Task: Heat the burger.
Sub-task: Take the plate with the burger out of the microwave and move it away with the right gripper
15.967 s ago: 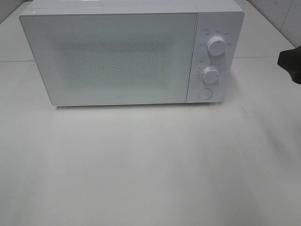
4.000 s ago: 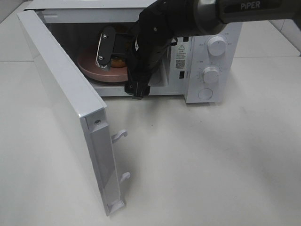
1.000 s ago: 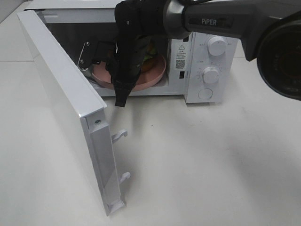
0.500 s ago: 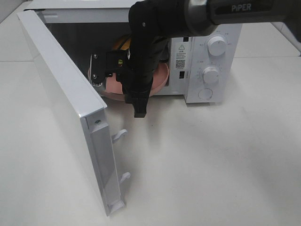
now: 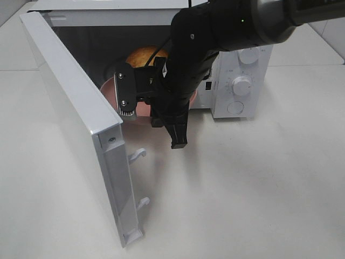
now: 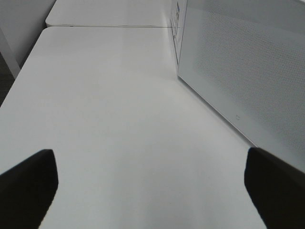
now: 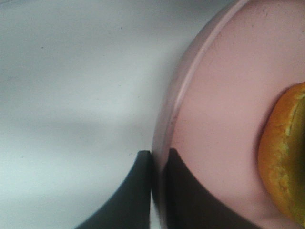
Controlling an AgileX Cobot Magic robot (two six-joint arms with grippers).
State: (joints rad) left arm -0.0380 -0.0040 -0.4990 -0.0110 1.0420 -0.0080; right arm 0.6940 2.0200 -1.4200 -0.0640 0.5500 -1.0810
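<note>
The burger [image 5: 144,56] sits on a round pink plate [image 5: 109,86] at the mouth of the open microwave [image 5: 245,86]. In the exterior high view only its golden bun top shows, behind the right arm. The right wrist view shows the bun's edge [image 7: 286,152] on the plate [image 7: 214,109]. My right gripper [image 7: 157,191] is shut on the plate's rim, one finger on each side. In the exterior high view this gripper [image 5: 129,107] reaches across from the right into the opening. My left gripper [image 6: 152,191] is open above bare table, holding nothing.
The microwave door [image 5: 81,118] stands swung out to the left, with its latch hooks [image 5: 137,155] pointing to the right. The left wrist view shows the door's outer face [image 6: 238,71] nearby. The dials [image 5: 241,85] are on the right panel. A white tabletop [image 5: 242,189] lies in front.
The right arm has swung lower and toward the front, keeping its grip on the plate rim. The bun top now shows behind it. The door has not moved.
</note>
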